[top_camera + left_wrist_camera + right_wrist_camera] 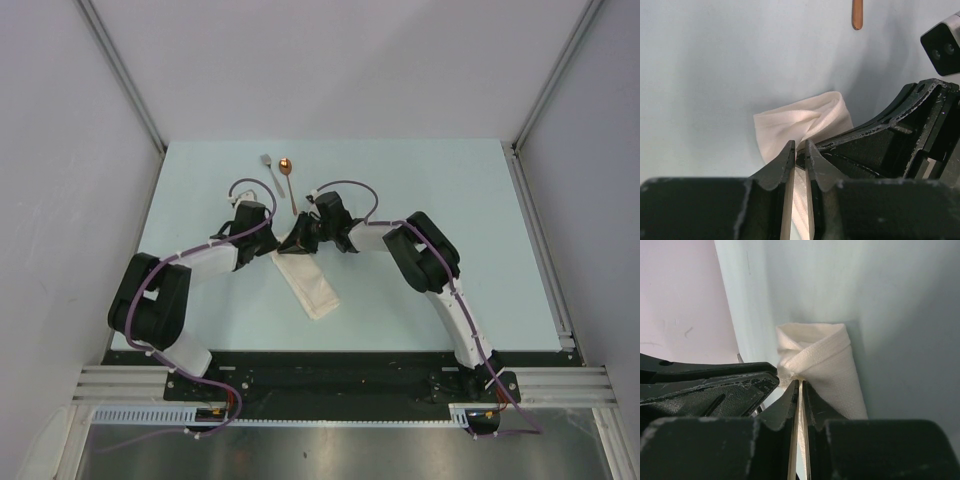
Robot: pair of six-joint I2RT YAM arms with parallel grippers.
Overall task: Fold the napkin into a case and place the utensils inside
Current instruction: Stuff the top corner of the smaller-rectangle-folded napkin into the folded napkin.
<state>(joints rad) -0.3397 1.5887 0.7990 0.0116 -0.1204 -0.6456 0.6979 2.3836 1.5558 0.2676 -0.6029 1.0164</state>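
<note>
The napkin (312,290) lies on the pale desk (450,200) as a narrow, layered strip, slanting from between the two arms back toward the near edge. Its far end is lifted off the desk and bunched, and in both wrist views the layers there gape into a soft, rounded pocket. What shows of that pocket's mouth is only cloth, and its inside cannot be seen.

The fork (268,163) and the spoon (289,180) lie side by side on the bare desk beyond the strip, outside it. The spoon's copper bowl points away from the arms and its slim handle reaches back toward the hands. The tip of that handle shows at the top of the left wrist view, apart from the cloth.

The left hand (284,244) and the right hand (304,240) meet tip to tip over the raised far end of the napkin, one from each side. The left hand's fingers stand only a thin slit apart, with white cloth filling the slit, so it pinches the napkin's edge. The right hand is closed to an even finer slit, a cream line of cloth running between its fingers, and the bunched corner sits right at its tips
</note>
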